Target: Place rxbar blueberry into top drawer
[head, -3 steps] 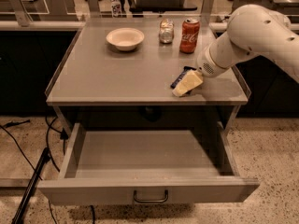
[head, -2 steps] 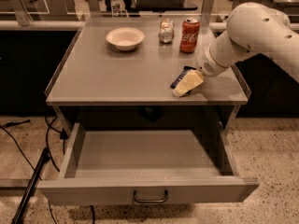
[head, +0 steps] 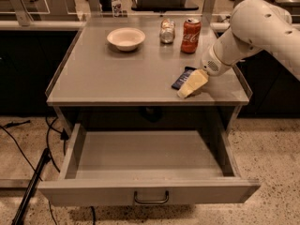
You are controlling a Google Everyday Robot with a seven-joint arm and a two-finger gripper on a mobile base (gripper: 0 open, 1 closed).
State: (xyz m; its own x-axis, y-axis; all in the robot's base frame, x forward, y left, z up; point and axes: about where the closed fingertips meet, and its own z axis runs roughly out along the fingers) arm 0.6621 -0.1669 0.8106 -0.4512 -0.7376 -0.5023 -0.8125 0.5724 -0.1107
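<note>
Camera view: gripper point(head: 187, 90) low on the table point(head: 117, 78) — rxbar blueberry point(head: 181, 78) lies against it; spread or pinching, cannot tell.

Dark-blue wrapped rxbar blueberry point(head: 182, 78), cream gripper point(head: 191, 85) at its four o'clock, red metal can point(head: 191, 35), grey metal surface point(head: 103, 74), grey top drawer point(head: 84, 197)

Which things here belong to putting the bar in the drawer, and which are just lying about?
Job:
rxbar blueberry, front right of the tabletop
top drawer, pulled open
pincer, low beside the bar

Lying about:
white bowl
silver can
red can
small bottle at the back
</note>
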